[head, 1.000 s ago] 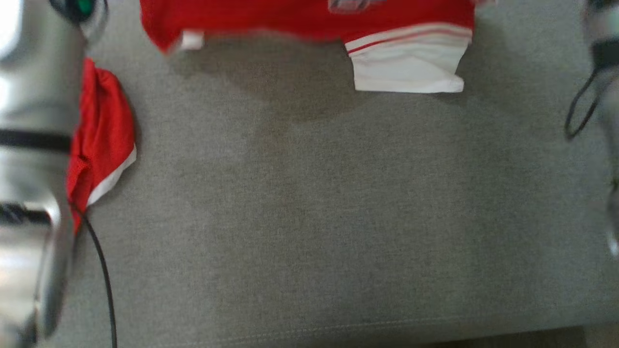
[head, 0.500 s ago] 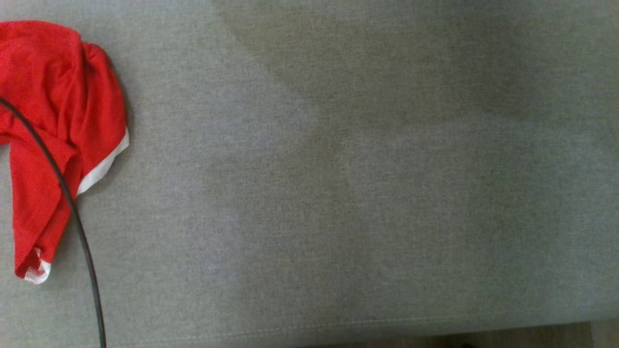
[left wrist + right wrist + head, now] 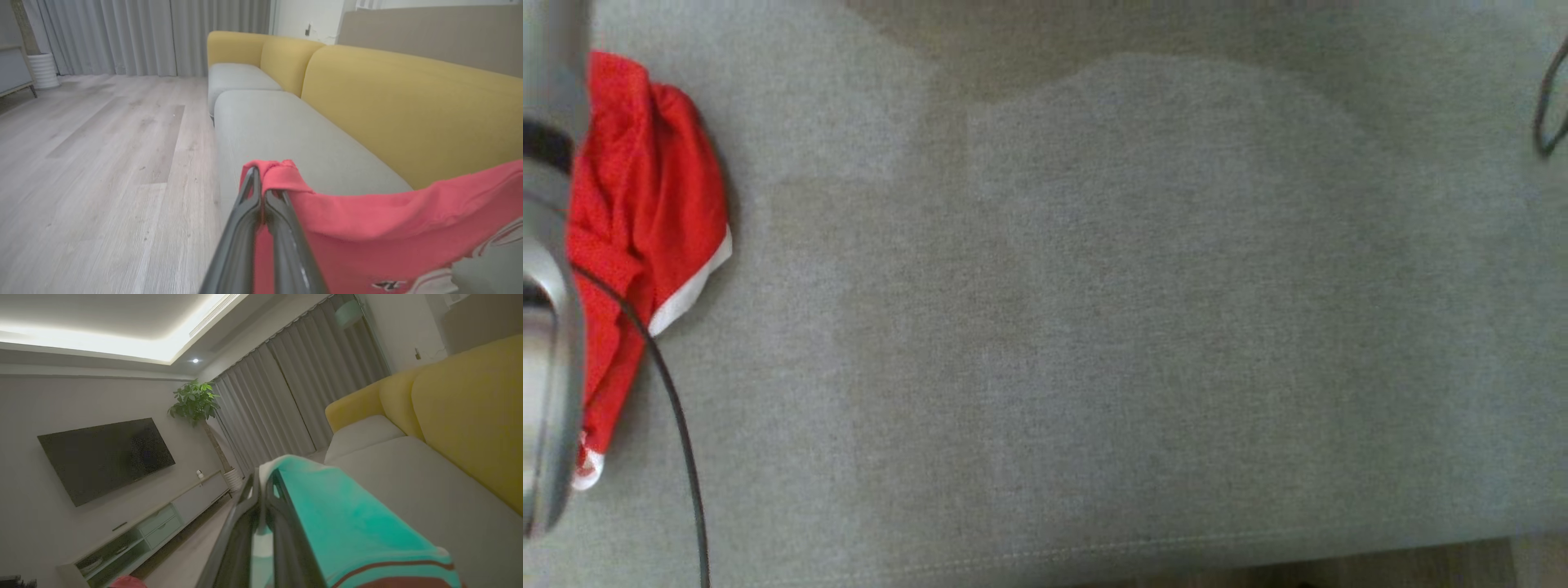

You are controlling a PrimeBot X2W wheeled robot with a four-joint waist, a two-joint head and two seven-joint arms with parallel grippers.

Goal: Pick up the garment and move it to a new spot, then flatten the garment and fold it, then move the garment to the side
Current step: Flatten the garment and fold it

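Grey sofa seat (image 3: 1094, 327) below a yellow backrest (image 3: 408, 102), wood floor (image 3: 102, 163) and drawn curtains (image 3: 143, 36) beyond. Left gripper (image 3: 261, 188) raised over the seat, fingers (image 3: 245, 228) pressed together on a bunched edge of the red garment (image 3: 367, 228), cloth stretching sideways from the grip. Right gripper (image 3: 263, 482) likewise clamped on the garment's edge, tinted teal in its wrist view. From the head camera, a separate red, white-trimmed garment lying on the seat at far left beside a pale forearm (image 3: 547, 327) and black cable (image 3: 678, 425).
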